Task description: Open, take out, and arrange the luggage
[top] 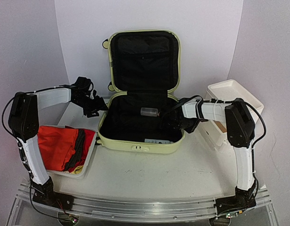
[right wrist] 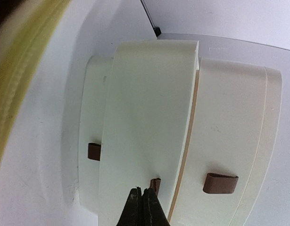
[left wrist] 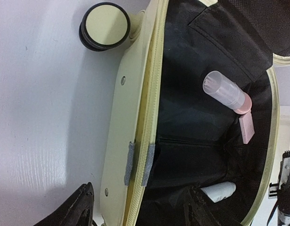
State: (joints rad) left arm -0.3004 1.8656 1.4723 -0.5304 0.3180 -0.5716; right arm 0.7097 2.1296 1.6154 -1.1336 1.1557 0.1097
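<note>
Two-arm unpacking, part done. From above: open luggage (top: 140,147) at mid-bench (top: 149,174), lid upright, black lining bare but for a clear bottle (top: 149,112) and a white tube (top: 154,140) by the front wall. Left tool (top: 94,106) at the left rim. Right arm (top: 206,110) low between the right rim and a drawer box (top: 232,94). Basket (top: 88,160) of red and orange cloth (top: 57,146) at far left.

From the left wrist: fingers (left wrist: 81,212) spread wide and empty, straddling the luggage wall, one outside, one inside. Beyond them, the pink-capped bottle, a pink block (left wrist: 247,128) just beside the cap, and the tube near the inner finger.

From the right wrist: tool (right wrist: 142,207) pinched to a closed point, gripping nothing, just short of the box's middle brown tab (right wrist: 155,183).

Judged to be the taking-out step, with opening done. Next move likely calls for opening the right tool, then closing it on the brown tab and pulling the drawer out.
</note>
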